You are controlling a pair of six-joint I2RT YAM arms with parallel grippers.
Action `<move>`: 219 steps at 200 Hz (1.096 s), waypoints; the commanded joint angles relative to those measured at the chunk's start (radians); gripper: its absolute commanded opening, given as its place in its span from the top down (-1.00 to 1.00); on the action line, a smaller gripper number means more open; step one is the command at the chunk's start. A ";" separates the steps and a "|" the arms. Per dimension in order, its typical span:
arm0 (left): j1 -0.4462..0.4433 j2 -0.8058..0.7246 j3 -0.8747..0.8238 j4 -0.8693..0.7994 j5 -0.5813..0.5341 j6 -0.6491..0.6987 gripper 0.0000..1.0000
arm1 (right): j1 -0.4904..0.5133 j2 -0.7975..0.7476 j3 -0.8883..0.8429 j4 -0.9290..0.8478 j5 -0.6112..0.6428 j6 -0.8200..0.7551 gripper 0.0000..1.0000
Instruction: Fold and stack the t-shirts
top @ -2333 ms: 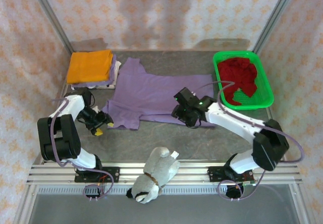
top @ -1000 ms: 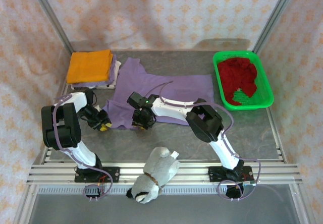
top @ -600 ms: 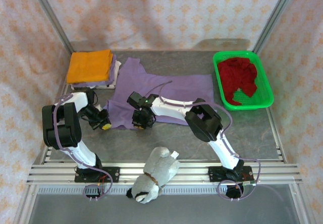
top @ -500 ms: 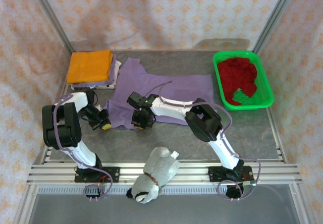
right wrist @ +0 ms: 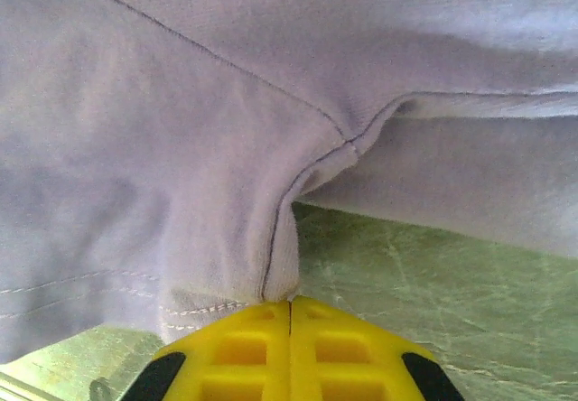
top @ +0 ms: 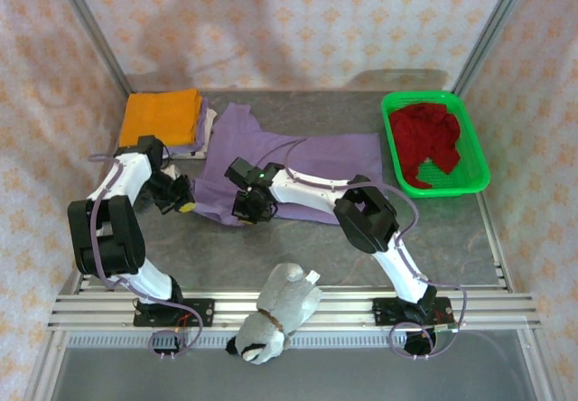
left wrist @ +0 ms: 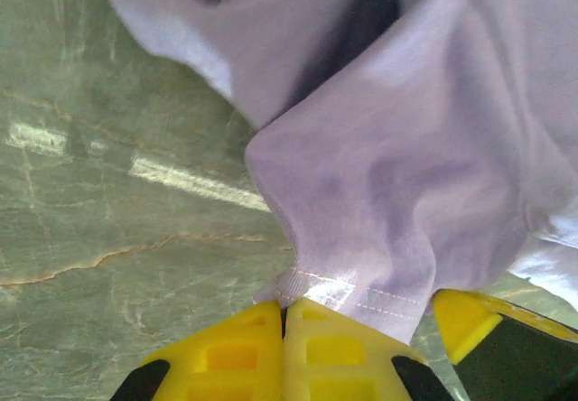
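A lavender-purple t-shirt (top: 302, 162) lies spread across the middle of the table. My left gripper (top: 184, 206) is shut on its near left hem corner, and the yellow fingers (left wrist: 235, 356) pinch the stitched hem of the cloth (left wrist: 415, 157). My right gripper (top: 246, 211) is shut on the near edge a little to the right, clamping a side seam of the cloth (right wrist: 181, 130) that rises off the table. A folded orange t-shirt (top: 161, 117) tops a stack at the back left. A dark red t-shirt (top: 432, 137) sits crumpled in the green basket (top: 420, 95).
A grey-and-white plush toy (top: 275, 315) lies at the near edge between the arm bases. Folded pale cloth (top: 207, 126) shows under the orange tee. Metal frame posts and patterned walls close in the table, with bare tabletop (top: 424, 238) at the front right.
Both grippers have closed on the lavender shirt's near edge. The left gripper has moved away from the front edge with the corner, and the near left hem is now lifted and drawn inward.
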State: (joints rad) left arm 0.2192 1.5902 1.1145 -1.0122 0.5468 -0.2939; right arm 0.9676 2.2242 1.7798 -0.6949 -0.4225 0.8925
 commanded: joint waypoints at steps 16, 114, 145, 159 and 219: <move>-0.050 0.060 0.132 -0.051 0.020 -0.043 1.00 | -0.072 -0.044 0.062 -0.056 -0.002 -0.046 1.00; -0.136 0.396 0.552 -0.113 -0.006 -0.069 1.00 | -0.169 0.138 0.300 -0.174 -0.114 -0.125 1.00; -0.151 0.465 0.656 -0.150 -0.002 -0.048 1.00 | -0.192 0.159 0.340 -0.189 -0.106 -0.122 1.00; -0.158 0.477 0.675 -0.144 0.000 -0.048 1.00 | -0.198 0.152 0.338 -0.183 -0.088 -0.114 1.00; -0.173 0.535 0.754 -0.123 -0.007 -0.054 1.00 | -0.224 0.141 0.323 -0.147 -0.070 -0.065 1.00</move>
State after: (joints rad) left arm 0.0536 2.0884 1.8217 -1.1103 0.5610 -0.3508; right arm 0.7517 2.3817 2.0834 -0.8448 -0.5232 0.7959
